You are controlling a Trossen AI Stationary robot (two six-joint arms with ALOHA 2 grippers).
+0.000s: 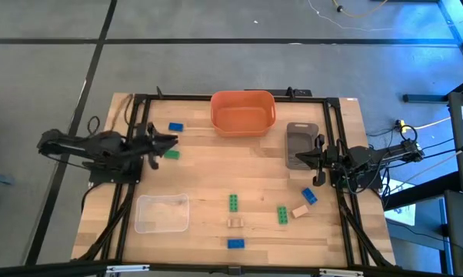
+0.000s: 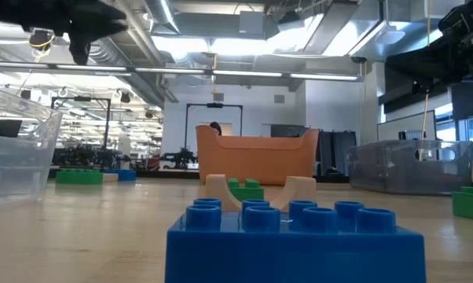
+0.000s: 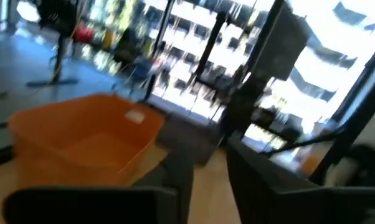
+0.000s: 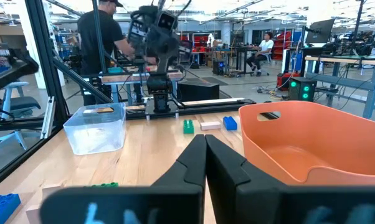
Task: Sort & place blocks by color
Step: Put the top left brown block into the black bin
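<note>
Sorting stood at an early stage, judged from the layout. The orange bowl [image 1: 242,112], the landmark used here, looked empty, as did the grey tray [image 1: 300,143] just to its right and the clear tray [image 1: 161,212] well toward the front-left.

All visible blocks lay loose on the wooden table [image 1: 208,165]: a blue block [image 1: 175,127], a tan block and a green block [image 1: 171,155] left of the bowl; two green blocks [image 1: 234,202] [image 1: 281,215], two tan ones [image 1: 235,222] [image 1: 299,211] and two blue ones [image 1: 309,195] [image 1: 236,243] in front of it.

The left gripper [image 1: 170,139] hovered left of the bowl between the nearby blue and green blocks, its fingers slightly parted and holding nothing visible. The right gripper [image 1: 302,158] waited beside the grey tray, fingers closed and empty.

Beyond the table lay a lit workshop with people at benches.
</note>
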